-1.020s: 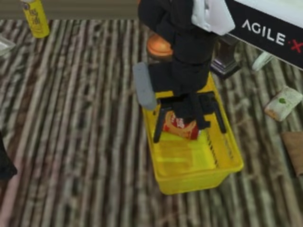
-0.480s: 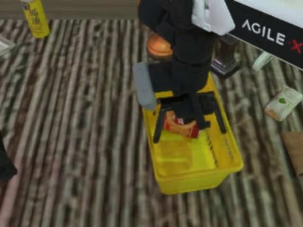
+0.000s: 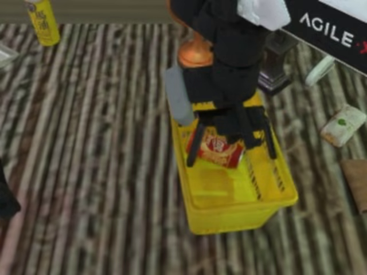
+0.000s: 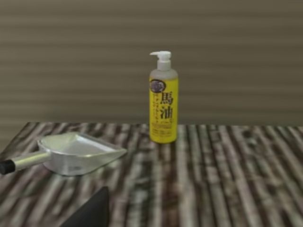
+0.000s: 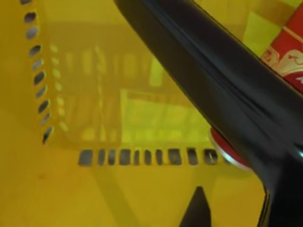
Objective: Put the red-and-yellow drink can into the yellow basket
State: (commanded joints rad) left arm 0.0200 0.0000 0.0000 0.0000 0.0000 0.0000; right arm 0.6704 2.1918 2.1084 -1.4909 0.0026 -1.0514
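The red-and-yellow drink can (image 3: 217, 151) lies on its side inside the yellow basket (image 3: 241, 215), towards the basket's far end and between my right gripper's black fingers (image 3: 194, 146). My right gripper (image 3: 230, 130) hangs just above the can, open, with nothing held. In the right wrist view one black fingertip (image 5: 199, 210) points at the yellow basket floor (image 5: 94, 189). There the can (image 5: 289, 52) lies apart from it, behind the other black finger (image 5: 213, 80). My left arm (image 3: 4, 200) stays parked at the table's left edge, and one of its fingertips (image 4: 97, 210) shows.
A tall yellow pump bottle (image 3: 42, 22) stands at the back left, next to a silver dustpan (image 4: 78, 151). An orange object (image 3: 194, 56) and a dark stand (image 3: 275, 74) sit behind the basket. A white packet (image 3: 343, 125) and a brown item (image 3: 356, 182) lie at the right.
My right arm is still low over the basket. The can now shows more of its length, and the basket has shifted slightly.
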